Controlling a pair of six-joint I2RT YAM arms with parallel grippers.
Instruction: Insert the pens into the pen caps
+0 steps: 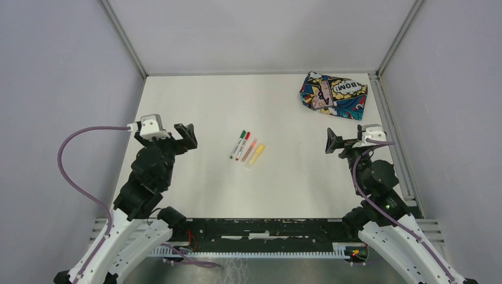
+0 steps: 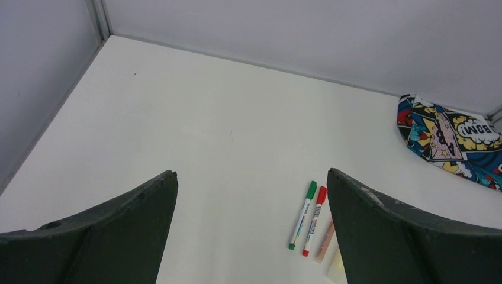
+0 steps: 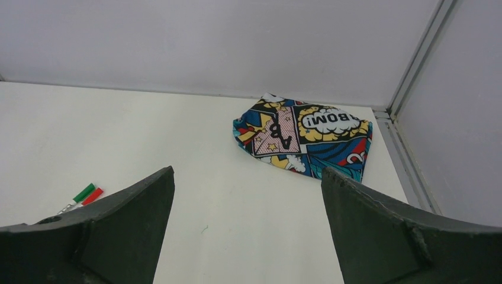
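Four pens lie side by side mid-table: green [image 1: 238, 143], red [image 1: 243, 146], orange [image 1: 250, 150] and yellow [image 1: 257, 154]. In the left wrist view the whitish green pen [image 2: 302, 216] and red pen [image 2: 313, 222] each carry a coloured cap on the far end, the green cap [image 2: 311, 190] and the red cap [image 2: 321, 194]. The orange pen [image 2: 324, 241] and yellow pen [image 2: 336, 269] are partly hidden behind my right-hand finger. I see no loose caps. My left gripper [image 1: 187, 136] [image 2: 251, 173] hangs open left of the pens, holding nothing. My right gripper [image 1: 333, 142] [image 3: 247, 170] is open and empty to their right.
A comic-print fabric pouch [image 1: 333, 94] [image 2: 450, 139] [image 3: 302, 136] lies at the back right corner, just beyond the right gripper. Grey walls with metal frame rails enclose the white table [image 1: 284, 183] on three sides. The green pen's end [image 3: 83, 193] and the red pen's end [image 3: 93, 196] peek past my right wrist's left finger.
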